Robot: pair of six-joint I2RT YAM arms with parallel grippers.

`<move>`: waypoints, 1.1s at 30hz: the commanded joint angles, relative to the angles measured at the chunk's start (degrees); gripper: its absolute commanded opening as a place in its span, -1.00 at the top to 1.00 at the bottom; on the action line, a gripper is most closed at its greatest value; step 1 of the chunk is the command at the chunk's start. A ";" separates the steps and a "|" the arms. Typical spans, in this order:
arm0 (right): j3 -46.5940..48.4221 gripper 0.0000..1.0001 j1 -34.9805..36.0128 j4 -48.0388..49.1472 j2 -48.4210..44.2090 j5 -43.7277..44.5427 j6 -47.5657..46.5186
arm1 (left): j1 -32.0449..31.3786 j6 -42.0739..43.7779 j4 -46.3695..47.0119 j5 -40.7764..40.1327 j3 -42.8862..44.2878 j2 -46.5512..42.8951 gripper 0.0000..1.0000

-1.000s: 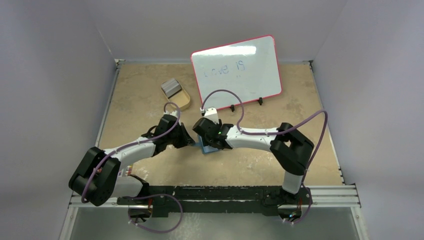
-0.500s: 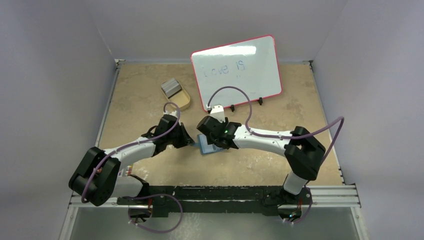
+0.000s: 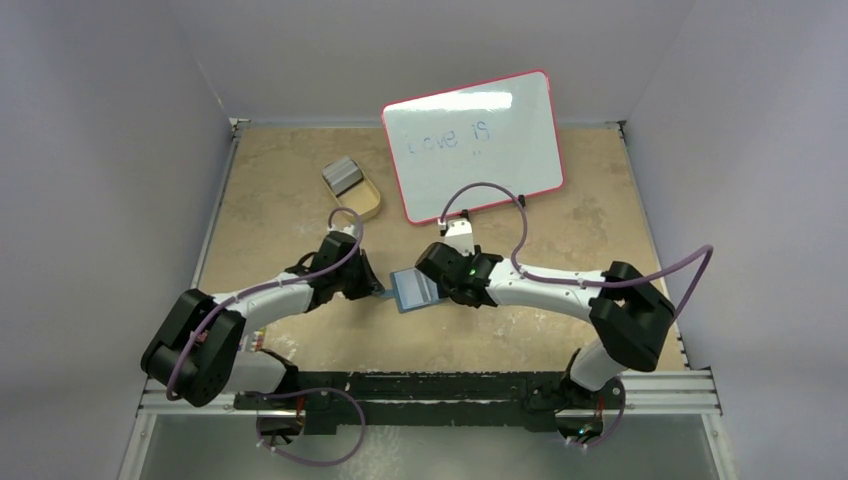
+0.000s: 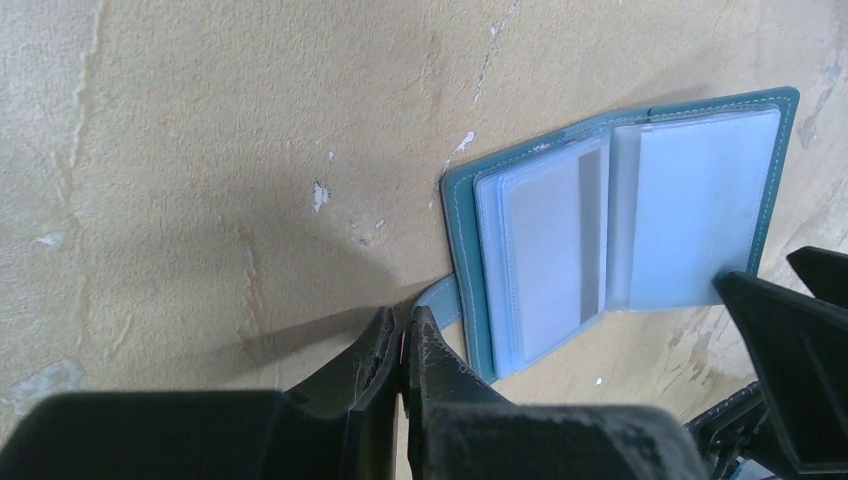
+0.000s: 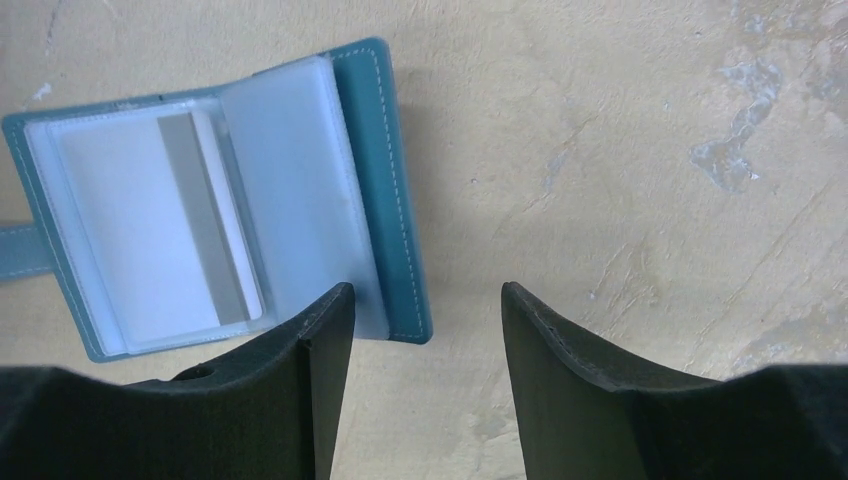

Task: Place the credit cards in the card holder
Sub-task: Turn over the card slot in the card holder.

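Sleeves of clear plastic fan out from the spine of the card holder (image 4: 620,215), which lies open and flat on the tan counter (image 3: 580,230), midway between the two arms; its cover is teal-blue with pale stitching round the edge, and the inside is a lighter blue; one sleeve holds a pale card (image 5: 140,230) with a grey stripe down one side; a snap tab (image 4: 440,300) sticks out from the outer edge toward the left arm.

Left hand (image 4: 403,345) sits low over the counter with its fingers pressed together right at the tab's end; the tab runs up to the fingertips, but whether it is pinched between them I cannot tell. Right hand (image 5: 425,300) hangs spread over the holder's opposite edge with nothing between its fingers; in the wrist view one finger (image 5: 300,380) covers a corner of the cover, and the other stands over bare counter.

The credit cards (image 3: 343,175) — a small grey stack — rest in a tan oval tray (image 3: 366,203) toward the far left of the counter, well apart from the holder; a red-rimmed whiteboard (image 3: 470,140) with faint writing stands propped at the back.
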 commanded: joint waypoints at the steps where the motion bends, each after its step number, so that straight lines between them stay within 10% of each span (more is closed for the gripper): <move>1: 0.09 -0.18 -1.38 1.61 -2.37 2.00 0.40 | -0.27 2.10 0.22 -1.24 2.96 0.32 0.99; 17: 3.50 0.27 -2.03 15.93 -5.48 -17.22 -5.05 | -0.26 -1.17 3.88 5.65 4.83 -2.45 1.00; 33: 1.66 -0.25 -2.47 14.69 9.27 -9.18 -2.67 | -0.25 -0.30 -1.98 -0.82 6.37 -4.01 0.72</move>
